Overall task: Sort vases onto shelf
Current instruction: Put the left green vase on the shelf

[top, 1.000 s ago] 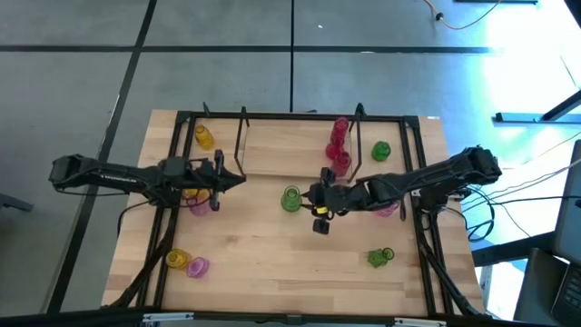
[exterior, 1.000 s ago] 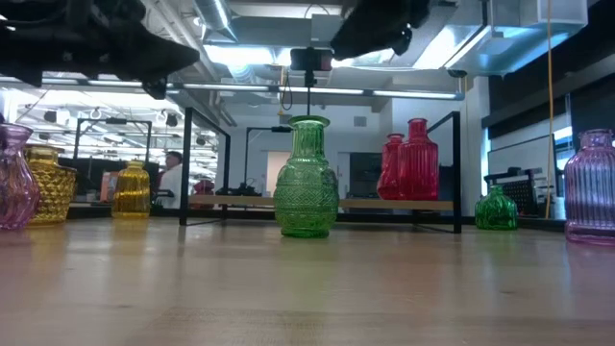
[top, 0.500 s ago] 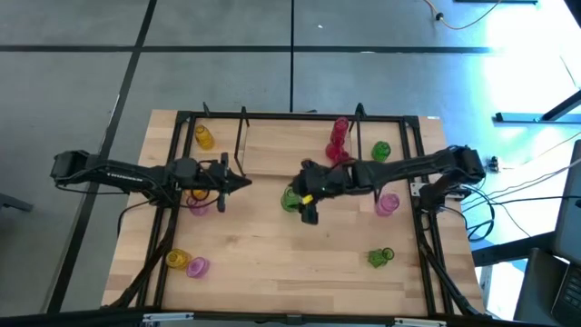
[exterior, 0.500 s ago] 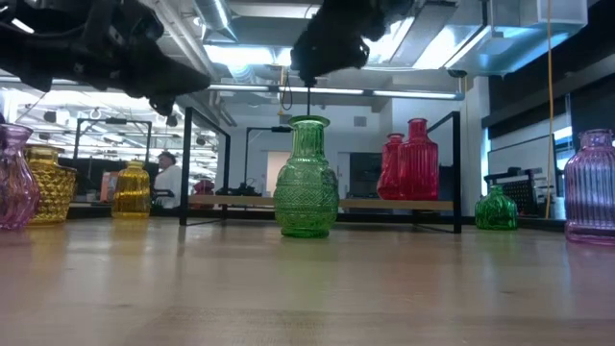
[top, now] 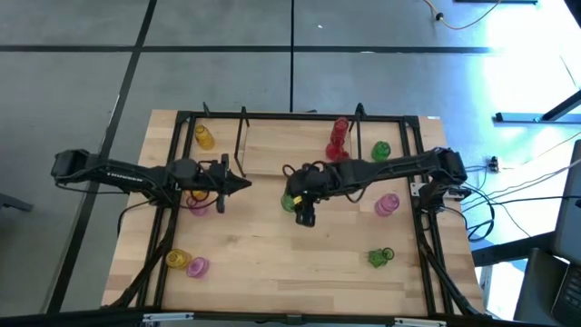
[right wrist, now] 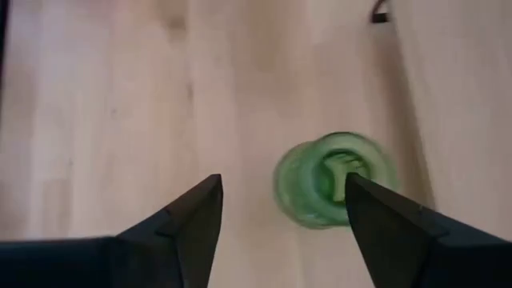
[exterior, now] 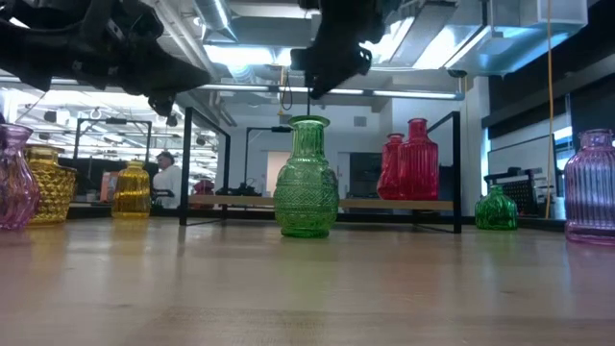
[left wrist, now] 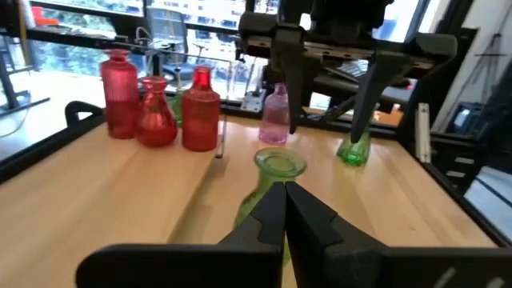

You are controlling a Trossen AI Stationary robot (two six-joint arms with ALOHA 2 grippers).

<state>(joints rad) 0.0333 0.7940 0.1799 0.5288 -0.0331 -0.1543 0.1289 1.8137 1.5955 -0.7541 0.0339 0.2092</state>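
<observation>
The green vase stands upright on the table just in front of the shelf, near the middle, and the right gripper hangs right above its mouth, fingers spread wide and holding nothing. Three red vases crowd one end of the shelf board. Off to the side, the left gripper hovers above the table with its fingers pressed together, empty.

Bright ceiling lights glare in the low view; blue glare washes the floor; the right wrist view is soft.
</observation>
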